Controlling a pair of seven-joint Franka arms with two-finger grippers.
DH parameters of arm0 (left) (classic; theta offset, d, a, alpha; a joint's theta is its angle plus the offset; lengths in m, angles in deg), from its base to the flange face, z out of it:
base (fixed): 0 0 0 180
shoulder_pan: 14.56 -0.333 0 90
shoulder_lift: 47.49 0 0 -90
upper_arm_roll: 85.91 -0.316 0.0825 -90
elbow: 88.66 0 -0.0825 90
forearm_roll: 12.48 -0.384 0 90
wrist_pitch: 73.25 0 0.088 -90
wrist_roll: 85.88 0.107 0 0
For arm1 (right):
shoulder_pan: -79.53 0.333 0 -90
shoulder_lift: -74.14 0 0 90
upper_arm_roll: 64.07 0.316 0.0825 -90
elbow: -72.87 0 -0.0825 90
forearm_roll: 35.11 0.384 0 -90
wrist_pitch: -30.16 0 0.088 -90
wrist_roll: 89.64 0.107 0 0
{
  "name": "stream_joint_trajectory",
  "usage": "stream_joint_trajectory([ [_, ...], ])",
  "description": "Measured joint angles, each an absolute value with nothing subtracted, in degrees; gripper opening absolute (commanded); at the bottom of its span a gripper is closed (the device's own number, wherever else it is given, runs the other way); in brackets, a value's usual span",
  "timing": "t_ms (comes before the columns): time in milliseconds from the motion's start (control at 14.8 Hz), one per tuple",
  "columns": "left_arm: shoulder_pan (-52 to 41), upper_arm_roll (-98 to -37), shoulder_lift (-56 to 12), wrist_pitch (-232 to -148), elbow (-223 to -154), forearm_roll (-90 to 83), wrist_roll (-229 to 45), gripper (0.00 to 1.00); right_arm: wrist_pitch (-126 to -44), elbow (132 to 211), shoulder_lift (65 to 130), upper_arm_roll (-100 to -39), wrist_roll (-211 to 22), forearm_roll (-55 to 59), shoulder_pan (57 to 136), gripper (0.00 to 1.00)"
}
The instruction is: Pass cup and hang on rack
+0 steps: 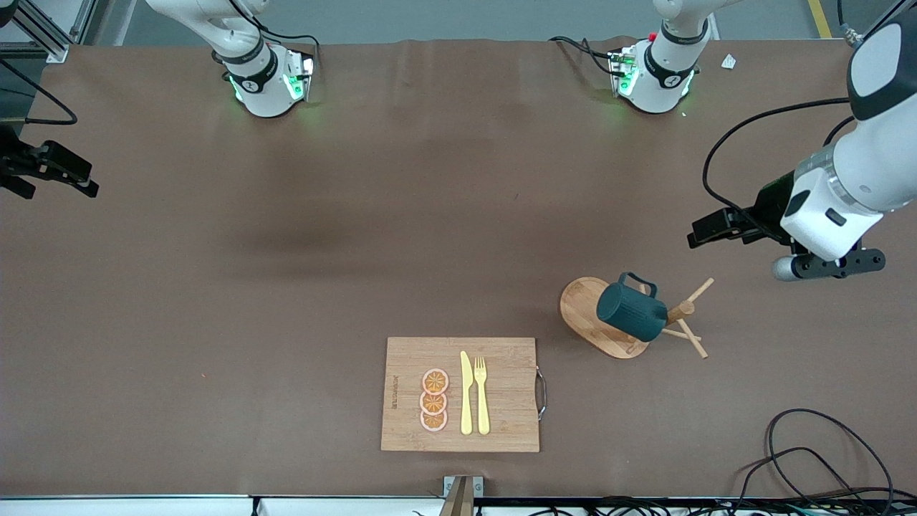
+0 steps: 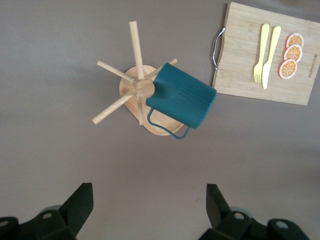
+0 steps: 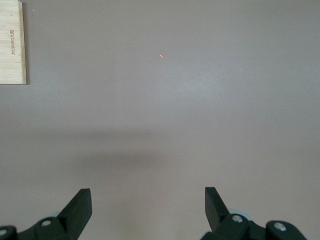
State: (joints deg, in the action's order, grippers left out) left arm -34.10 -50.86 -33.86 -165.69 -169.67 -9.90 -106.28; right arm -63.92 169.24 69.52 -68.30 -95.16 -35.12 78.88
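The teal cup [image 1: 630,310] is hanging by its mouth on the wooden mug rack [image 1: 605,326], just below the left pincer [image 1: 709,229], which is hovering wide and empty. The right pincer [image 1: 68,175] is waiting wide over bare desk [image 1: 286,251], well apart.

Matt ribbed cup [image 1: 632,312] hangs on pale wooden rack [image 1: 594,319]; bamboo-grained board [image 1: 461,395], metal handle.
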Motion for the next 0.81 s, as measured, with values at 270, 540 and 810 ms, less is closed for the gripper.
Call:
stream_joint_trajectory([
  [270,-22.9,-63.9,-38.7,-163.9,-169.7,-10.1,-101.9,0.99,-63.9,169.2,69.5,-68.3,-95.1,-35.1,78.9,1.00],
  [540,-19.7,-70.6,-43.2,-162.2,-171.2,-10.1,-96.7,1.00,-63.8,169.2,69.5,-68.3,-95.1,-35.1,78.9,1.00],
  [810,-14.9,-78.2,-49.0,-161.9,-177.2,-10.1,-96.1,1.00,-63.8,169.2,69.5,-68.3,-95.1,-35.1,78.9,1.00],
])
